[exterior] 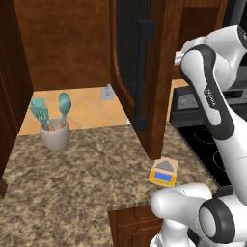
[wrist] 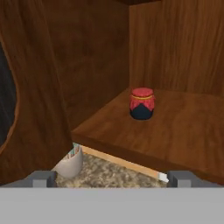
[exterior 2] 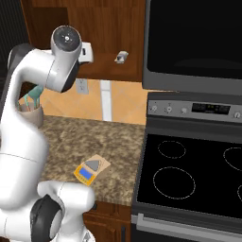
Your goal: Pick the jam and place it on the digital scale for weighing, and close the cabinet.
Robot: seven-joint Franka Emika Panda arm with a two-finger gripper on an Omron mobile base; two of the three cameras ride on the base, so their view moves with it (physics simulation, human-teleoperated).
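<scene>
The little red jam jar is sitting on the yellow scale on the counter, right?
No. The jam is not on the digital scale; it stands on the wooden shelf inside the cabinet, as the hand view shows. The scale does sit on the counter, with nothing on it.

A speckled brown granite surface [exterior: 91, 169] runs from the left wall to the black stove. Near its front edge, close to the stove, lies the digital scale [exterior: 163, 172], flat, its grey plate toward the wall and its blue display toward the front. Well apart from it, back by the tiled wall, a pale crock [exterior: 55, 134] stands upright holding teal utensils. Above, the wooden shelf [wrist: 183, 131] inside the open cabinet carries the jam [wrist: 142, 103], upright, near the back corner and away from the shelf's front edge.
</scene>
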